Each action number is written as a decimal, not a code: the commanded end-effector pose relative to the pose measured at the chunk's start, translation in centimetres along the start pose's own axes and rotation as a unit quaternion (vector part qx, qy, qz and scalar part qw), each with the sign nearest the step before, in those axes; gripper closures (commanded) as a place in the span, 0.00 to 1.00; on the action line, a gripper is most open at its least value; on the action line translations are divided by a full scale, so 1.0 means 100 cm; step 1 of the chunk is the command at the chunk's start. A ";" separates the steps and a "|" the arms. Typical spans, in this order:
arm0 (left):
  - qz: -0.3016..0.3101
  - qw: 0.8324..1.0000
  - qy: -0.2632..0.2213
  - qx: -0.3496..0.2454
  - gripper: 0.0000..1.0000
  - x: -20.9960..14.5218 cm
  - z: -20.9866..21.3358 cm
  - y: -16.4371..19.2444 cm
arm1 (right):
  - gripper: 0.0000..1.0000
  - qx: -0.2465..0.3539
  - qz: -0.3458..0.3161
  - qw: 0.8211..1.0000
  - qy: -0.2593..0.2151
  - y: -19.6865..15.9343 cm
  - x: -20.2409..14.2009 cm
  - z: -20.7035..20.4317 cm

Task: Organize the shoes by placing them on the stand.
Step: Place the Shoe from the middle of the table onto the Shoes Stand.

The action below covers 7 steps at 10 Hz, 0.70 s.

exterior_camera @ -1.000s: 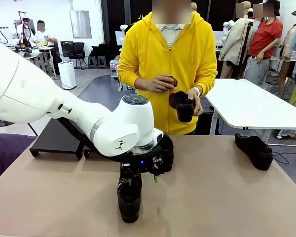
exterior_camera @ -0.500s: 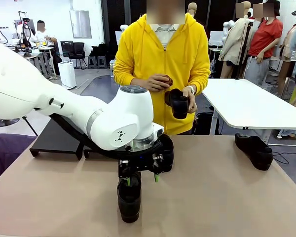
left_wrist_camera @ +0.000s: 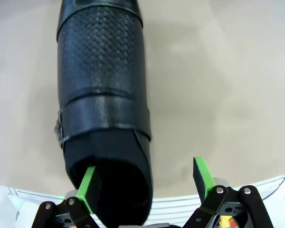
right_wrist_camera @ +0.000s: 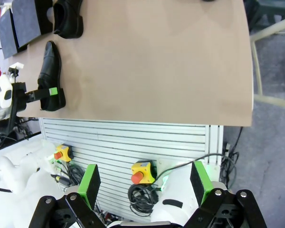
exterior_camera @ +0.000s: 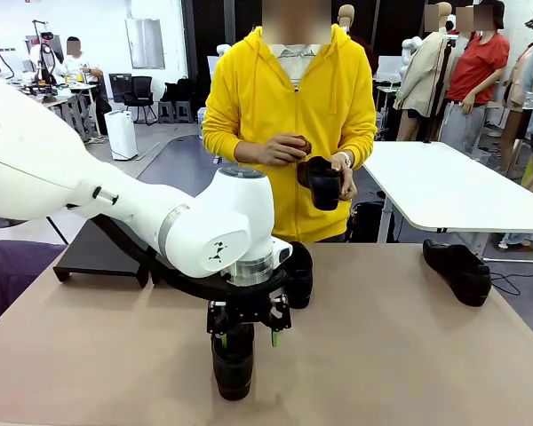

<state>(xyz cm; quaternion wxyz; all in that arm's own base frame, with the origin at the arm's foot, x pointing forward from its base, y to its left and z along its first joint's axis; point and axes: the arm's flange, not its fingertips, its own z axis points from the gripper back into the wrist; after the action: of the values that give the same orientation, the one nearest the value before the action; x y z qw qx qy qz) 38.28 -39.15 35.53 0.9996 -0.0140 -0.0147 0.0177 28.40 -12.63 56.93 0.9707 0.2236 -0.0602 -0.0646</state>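
Left gripper [exterior_camera: 247, 339] hangs fully open over a shoe [exterior_camera: 233, 371] at the near edge of the table [exterior_camera: 391, 355], gripping nothing. Right gripper [right_wrist_camera: 143, 183] stands wide open, empty.

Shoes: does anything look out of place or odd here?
One shoe lies alone near the table's right edge, far from the stand at the left; a second shoe is in the person's hand. Nothing looks damaged.

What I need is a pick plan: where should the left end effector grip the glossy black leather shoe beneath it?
Probably the collar at the heel opening of the glossy black leather slip-on shoe, from straight above. It lies sole-down, opening upward, so one finger can go inside, one outside, pinching a side wall. The open left end effector hangs there.
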 end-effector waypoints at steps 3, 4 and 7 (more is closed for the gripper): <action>0.000 1.000 -0.011 -0.002 0.59 0.007 -0.017 -0.003 | 0.00 0.010 0.011 1.000 -0.001 -0.001 0.000 0.000; -0.001 1.000 -0.009 -0.001 1.00 0.006 -0.018 -0.003 | 0.00 0.010 0.011 1.000 -0.001 -0.001 0.000 0.000; -0.001 1.000 -0.002 0.001 1.00 0.006 -0.020 -0.002 | 0.00 0.010 0.011 1.000 -0.001 -0.001 0.000 0.000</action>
<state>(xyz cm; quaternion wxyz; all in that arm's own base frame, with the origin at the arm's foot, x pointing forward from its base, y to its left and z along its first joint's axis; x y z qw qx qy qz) 38.84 -39.50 33.59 0.9996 -0.0184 -0.0132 0.0147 28.40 -12.63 56.93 0.9707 0.2236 -0.0602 -0.0645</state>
